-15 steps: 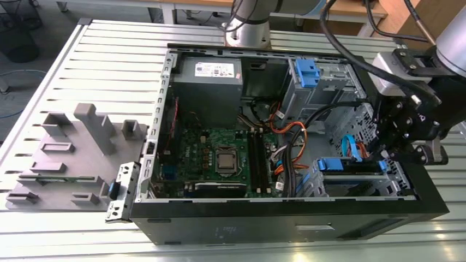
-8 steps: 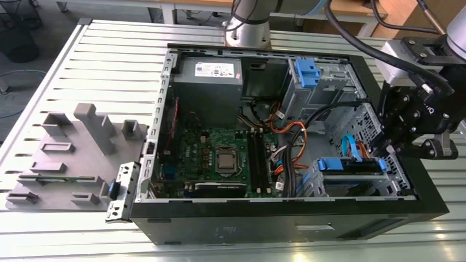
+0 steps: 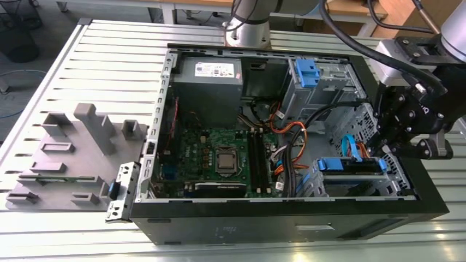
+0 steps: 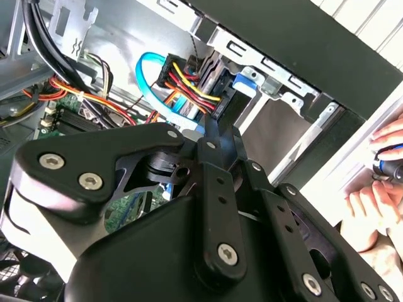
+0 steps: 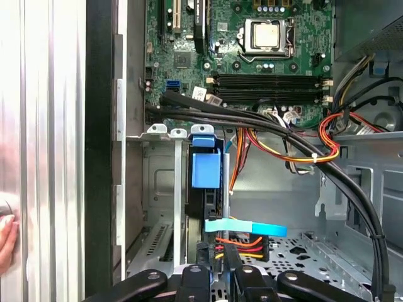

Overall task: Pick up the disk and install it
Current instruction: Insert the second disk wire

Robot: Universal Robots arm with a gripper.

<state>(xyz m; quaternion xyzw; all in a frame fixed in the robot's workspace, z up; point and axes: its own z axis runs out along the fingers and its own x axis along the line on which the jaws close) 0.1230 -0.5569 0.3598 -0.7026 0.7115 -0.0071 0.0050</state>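
The exterior view shows the open computer case [image 3: 291, 221] lying on the slatted table [image 3: 87, 65], with the gripper [image 3: 407, 143] hanging at the case's front end, right over the drive cage [image 3: 357, 177]. The disk [image 3: 354, 165] sits edge-on in that cage, its blue bracket just below the gripper; in the first wrist view the disk [image 5: 206, 189] stands as a dark slab in the slot, its blue bracket tab toward the motherboard [image 5: 252, 50] and the cable end toward the camera. Whether the gripper [image 5: 217, 267] is apart or clamped on the disk I cannot tell; in both wrist views the fingers run together toward the disk's cabled end, and the second wrist view has the gripper [image 4: 217, 135] right against the power connector [image 4: 221, 104] there. As a judgement, the disk is a stiff metal body, fairly heavy for its size and smooth on its 2 flat faces, so it could slip; the plastic bracket would flex, and the connector end is fragile. A hold across the 2 flat faces, clear of the red, yellow and blue cables [image 5: 242, 234], looks safest. A person's hand [image 4: 378, 189] rests outside the case, well apart from the disk.
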